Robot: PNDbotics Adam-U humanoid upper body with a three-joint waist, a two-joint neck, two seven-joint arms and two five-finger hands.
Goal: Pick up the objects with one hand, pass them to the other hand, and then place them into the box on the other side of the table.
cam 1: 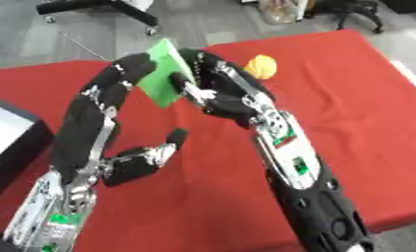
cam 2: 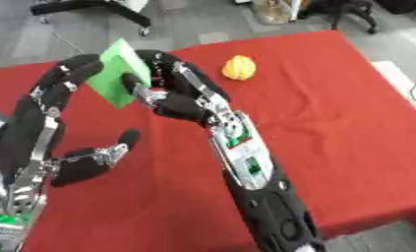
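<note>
Red-covered table (cam 1: 357,123). Both arms come in from the bottom and meet above the far middle of the table, where a green block-like object (cam 1: 163,71) is held up off the cloth, tilted, one corner pointing up.

Right hand (cam 1: 207,93) is curled on the green object's right edge, thumb across its front face, fingers arching over the top behind it. Forearm runs down to the lower right, silver and black with small green and red patches.

Left hand (cam 1: 129,69) comes in from the left. Its fingers arch up and over to the object's left edge and touch it there; they look bent around that edge, though the far side of the contact is hidden. The left thumb (cam 1: 163,147) sticks out low, well apart from the object, over bare cloth.

A yellow rounded object (cam 2: 238,67), lumpy like a fruit, sits on the cloth just right of the hands, near the far edge, touched by neither hand.

A black box (cam 1: 9,142) with a pale inside sits at the left edge of the table, partly cut off by the frame; the left forearm is beside it.

Beyond the table: grey floor, office chair bases (cam 1: 99,10).
</note>
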